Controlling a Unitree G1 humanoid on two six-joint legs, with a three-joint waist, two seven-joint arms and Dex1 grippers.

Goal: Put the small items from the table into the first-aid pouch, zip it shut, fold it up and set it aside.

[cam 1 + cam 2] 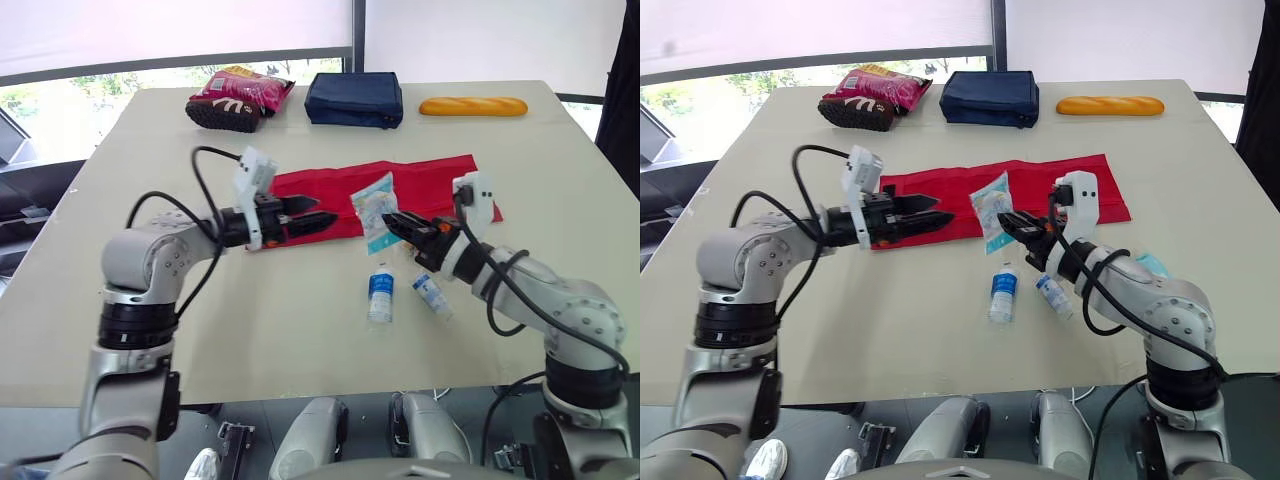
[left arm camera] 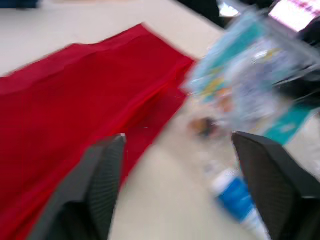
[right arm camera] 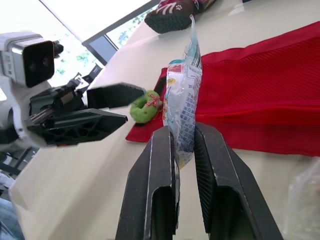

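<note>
The red first-aid pouch [image 1: 400,185] lies spread flat in the middle of the table. My right gripper [image 1: 391,221] is shut on a clear packet [image 1: 374,208] with blue print, held upright at the pouch's near edge; the right wrist view shows the packet [image 3: 182,95] pinched between the fingers [image 3: 160,190]. My left gripper [image 1: 328,212] hovers open over the pouch's left part, pointing at the packet, with nothing between its fingers [image 2: 95,185]. Two small bottles [image 1: 381,292] [image 1: 432,296] lie on the table in front of the pouch. A small green ring-shaped item [image 3: 146,106] rests by the pouch's left end.
Along the far edge lie a pink snack bag [image 1: 252,88] on a dark item [image 1: 222,115], a navy pouch [image 1: 354,98] and a bread loaf [image 1: 473,106]. A teal packet [image 1: 1150,265] peeks out behind my right forearm.
</note>
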